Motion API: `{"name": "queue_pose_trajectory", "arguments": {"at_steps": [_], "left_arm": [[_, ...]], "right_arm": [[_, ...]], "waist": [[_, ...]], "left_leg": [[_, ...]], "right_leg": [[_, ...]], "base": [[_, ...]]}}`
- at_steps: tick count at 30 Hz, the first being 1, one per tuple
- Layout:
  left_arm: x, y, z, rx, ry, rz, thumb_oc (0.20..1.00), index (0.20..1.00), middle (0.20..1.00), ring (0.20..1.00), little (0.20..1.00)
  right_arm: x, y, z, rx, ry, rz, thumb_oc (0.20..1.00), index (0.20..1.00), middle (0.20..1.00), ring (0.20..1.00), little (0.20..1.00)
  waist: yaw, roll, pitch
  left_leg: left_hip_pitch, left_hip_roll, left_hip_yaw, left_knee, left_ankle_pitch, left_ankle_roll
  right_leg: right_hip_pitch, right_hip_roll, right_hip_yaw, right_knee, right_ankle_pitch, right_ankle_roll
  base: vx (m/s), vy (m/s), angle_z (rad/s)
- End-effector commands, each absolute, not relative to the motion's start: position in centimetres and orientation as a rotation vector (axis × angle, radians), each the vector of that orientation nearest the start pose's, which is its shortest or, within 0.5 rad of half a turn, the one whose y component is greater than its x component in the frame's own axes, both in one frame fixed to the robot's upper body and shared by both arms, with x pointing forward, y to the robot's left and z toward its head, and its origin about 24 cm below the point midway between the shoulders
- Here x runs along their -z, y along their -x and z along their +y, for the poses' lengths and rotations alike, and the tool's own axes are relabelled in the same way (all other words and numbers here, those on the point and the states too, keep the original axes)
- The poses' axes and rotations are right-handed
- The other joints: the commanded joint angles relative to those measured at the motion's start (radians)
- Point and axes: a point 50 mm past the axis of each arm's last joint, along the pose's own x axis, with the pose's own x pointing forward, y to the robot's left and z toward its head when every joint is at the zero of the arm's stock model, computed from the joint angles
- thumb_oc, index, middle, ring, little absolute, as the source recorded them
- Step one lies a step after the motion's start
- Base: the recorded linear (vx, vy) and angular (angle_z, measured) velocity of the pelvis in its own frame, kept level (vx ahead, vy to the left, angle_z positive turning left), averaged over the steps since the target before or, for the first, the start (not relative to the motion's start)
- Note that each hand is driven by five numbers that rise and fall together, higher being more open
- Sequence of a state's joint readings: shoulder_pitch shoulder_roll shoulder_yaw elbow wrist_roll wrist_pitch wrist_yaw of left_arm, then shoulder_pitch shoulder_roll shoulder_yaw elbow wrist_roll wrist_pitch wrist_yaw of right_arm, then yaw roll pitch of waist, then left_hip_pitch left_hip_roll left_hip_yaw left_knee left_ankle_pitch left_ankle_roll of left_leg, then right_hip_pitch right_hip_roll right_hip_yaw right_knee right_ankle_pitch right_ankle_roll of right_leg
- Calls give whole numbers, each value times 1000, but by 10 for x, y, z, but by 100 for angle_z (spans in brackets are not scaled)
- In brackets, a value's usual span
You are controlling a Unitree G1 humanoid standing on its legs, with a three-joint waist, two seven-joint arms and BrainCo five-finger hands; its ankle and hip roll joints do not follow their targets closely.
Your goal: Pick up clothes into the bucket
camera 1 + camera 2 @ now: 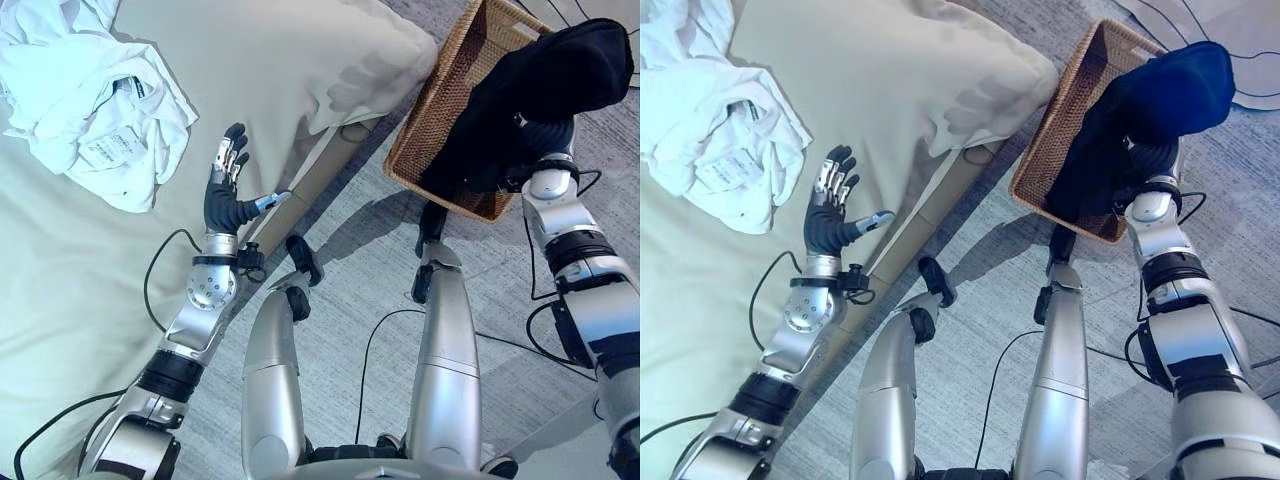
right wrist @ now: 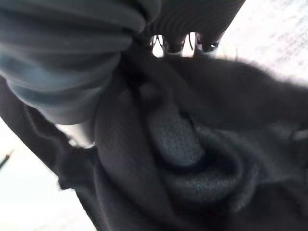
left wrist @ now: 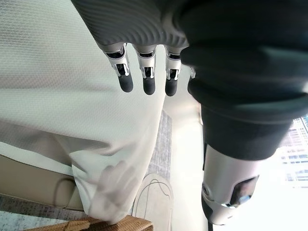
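Basket [image 1: 440, 110]: you see it on the floor beside the bed [image 1: 60, 300].
Right hand [image 2: 183, 45]: fingers opening in the dark garment [image 1: 540, 90], held over the basket.
Left hand [image 1: 228, 185]: fingers wide, above the bed.
White clothes [image 1: 90, 100]: lying on the bed.

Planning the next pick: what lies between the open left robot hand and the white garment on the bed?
Nothing visible: only bare bedsheet separates the left robot hand from the white garment.
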State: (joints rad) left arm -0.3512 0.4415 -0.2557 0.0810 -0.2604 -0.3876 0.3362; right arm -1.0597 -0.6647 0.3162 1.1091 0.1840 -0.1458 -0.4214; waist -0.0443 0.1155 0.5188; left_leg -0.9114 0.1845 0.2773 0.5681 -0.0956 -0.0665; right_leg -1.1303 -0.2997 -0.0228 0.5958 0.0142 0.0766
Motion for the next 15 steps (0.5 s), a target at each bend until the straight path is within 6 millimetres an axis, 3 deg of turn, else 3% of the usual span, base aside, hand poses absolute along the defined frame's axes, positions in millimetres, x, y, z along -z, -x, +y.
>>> {"name": "queue_pose_trajectory", "arguments": {"at_steps": [1,15], "left_arm": [[-161,-285,174,-38,-23,-675,1000,1000,1000,1000,1000],[-167,-288,174,-46,-21,-691,1000,1000,1000,1000,1000]], "right_arm": [[-231,-387,-306,625,638,-236,1000,1000,1000,1000,1000],[-219,-391,-298,618,611,-200,1000,1000,1000,1000,1000]], "waist": [[-28,29,-58],[-31,24,-58]], "left_leg": [[-24,24,-112,92,-100,-39],[12,19,-109,42,-82,-39]], "right_leg": [[27,-4,65,-12,-3,90],[66,-4,51,-58,10,95]], "base": [[0,0,0],[0,0,0]]}}
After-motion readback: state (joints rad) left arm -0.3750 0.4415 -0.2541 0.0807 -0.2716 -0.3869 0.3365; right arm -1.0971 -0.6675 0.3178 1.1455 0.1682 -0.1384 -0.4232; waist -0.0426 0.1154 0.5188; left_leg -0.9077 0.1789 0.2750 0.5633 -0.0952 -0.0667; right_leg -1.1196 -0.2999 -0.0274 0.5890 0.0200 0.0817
